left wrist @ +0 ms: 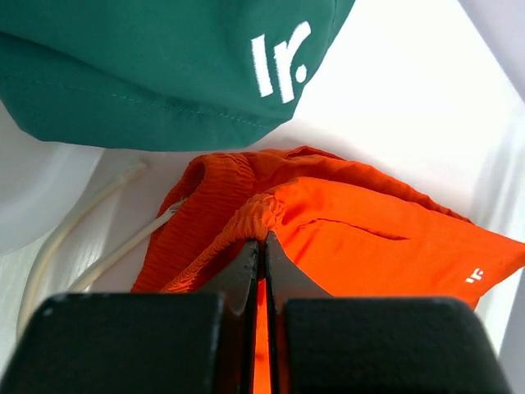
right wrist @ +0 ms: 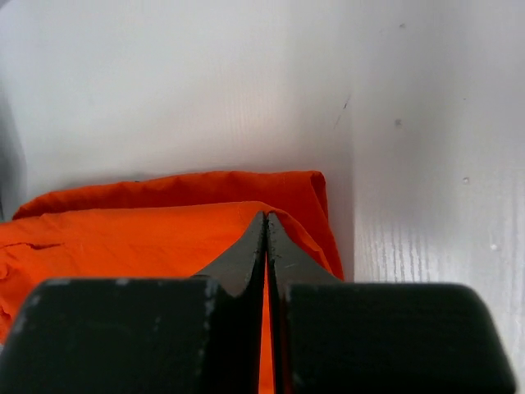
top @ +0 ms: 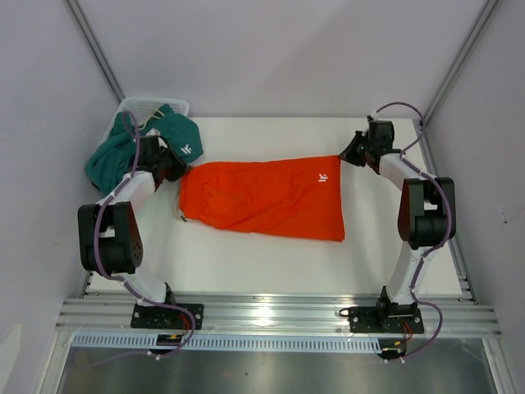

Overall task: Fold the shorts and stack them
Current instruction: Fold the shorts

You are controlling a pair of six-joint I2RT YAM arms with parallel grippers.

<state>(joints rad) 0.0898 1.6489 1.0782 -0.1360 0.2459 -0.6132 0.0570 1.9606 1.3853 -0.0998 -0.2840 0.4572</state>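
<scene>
The orange-red shorts (top: 262,197) lie spread across the middle of the white table, a small white logo near the far right. My left gripper (top: 176,168) is shut on the gathered waistband (left wrist: 262,215) at their left end. My right gripper (top: 351,153) is shut on the far right corner of the hem (right wrist: 264,215). The teal shorts (top: 123,152) hang out of the white mesh basket (top: 152,107) at the far left; their white logo (left wrist: 280,61) shows just above the orange waistband. The white drawstring (left wrist: 82,238) trails on the table.
Grey booth walls close in on both sides and behind. The metal rail (top: 271,312) with both arm bases runs along the near edge. The table's right edge (right wrist: 354,205) meets the wall well beyond the hem.
</scene>
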